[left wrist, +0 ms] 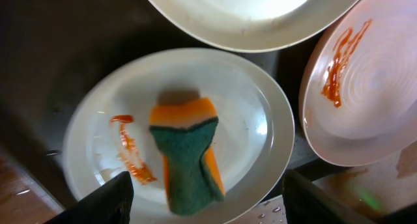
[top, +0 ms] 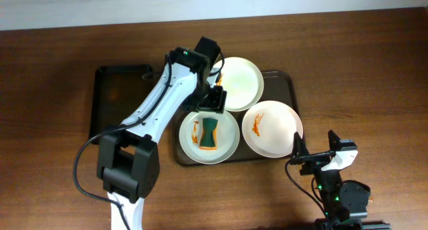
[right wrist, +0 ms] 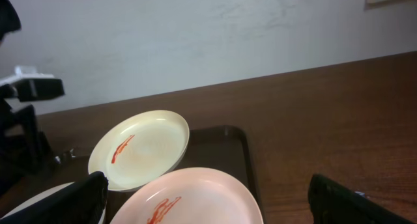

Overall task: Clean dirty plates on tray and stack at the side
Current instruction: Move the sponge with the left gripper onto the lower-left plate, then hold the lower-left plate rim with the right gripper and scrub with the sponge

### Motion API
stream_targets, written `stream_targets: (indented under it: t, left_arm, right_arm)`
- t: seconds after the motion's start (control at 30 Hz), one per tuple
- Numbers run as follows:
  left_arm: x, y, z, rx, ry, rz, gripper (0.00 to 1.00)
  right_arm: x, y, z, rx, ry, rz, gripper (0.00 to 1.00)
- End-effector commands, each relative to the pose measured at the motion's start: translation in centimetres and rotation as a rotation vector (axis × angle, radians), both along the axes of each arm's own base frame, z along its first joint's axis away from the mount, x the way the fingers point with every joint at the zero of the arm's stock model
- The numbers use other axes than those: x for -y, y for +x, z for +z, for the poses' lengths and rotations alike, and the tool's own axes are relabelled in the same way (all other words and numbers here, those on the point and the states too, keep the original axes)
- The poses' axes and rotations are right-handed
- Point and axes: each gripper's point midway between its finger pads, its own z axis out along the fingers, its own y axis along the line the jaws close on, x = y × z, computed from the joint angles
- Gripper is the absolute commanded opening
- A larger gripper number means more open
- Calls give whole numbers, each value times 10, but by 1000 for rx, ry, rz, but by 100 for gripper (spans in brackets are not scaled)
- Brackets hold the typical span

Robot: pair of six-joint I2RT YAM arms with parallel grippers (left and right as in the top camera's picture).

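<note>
Three dirty plates lie on the dark tray (top: 284, 79). The front left plate (top: 227, 144) carries a red smear and a green and orange sponge (top: 210, 134). The pink front right plate (top: 277, 133) and the pale back plate (top: 244, 83) also bear red smears. My left gripper (top: 215, 101) is open and hovers just above the sponge plate's far rim. In the left wrist view the sponge (left wrist: 187, 160) lies free between the spread fingers (left wrist: 205, 201). My right gripper (top: 314, 156) is open and empty off the tray's front right corner, with the pink plate (right wrist: 195, 198) before it.
A second, empty dark tray (top: 110, 99) lies to the left, close to the first. The brown wooden table (top: 361, 69) extends on all sides. A white wall (right wrist: 195, 28) rises behind the table in the right wrist view.
</note>
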Motion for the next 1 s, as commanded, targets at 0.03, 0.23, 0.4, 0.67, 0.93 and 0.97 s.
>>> stream_targets:
  t: [0.03, 0.23, 0.4, 0.67, 0.93, 0.97]
  left_arm:
    - [-22, 22, 54, 106, 58, 33, 94]
    - [-86, 19, 85, 28, 97, 167, 100]
    - [-90, 15, 84, 10, 113, 170, 100]
    - [-90, 16, 84, 14, 112, 171, 100]
    - [-90, 18, 77, 9, 114, 171, 100]
    - [-90, 17, 77, 4, 116, 170, 100]
  right_arm:
    - [-7, -1, -1, 1, 14, 40, 98]
    - [-119, -64, 43, 206, -30, 801, 98]
    - [-107, -62, 88, 273, 105, 718, 98]
    - [-99, -16, 172, -646, 165, 632, 100]
    - [-159, 100, -23, -1215, -17, 571, 67]
    - [-163, 109, -48, -1249, -49, 529, 74]
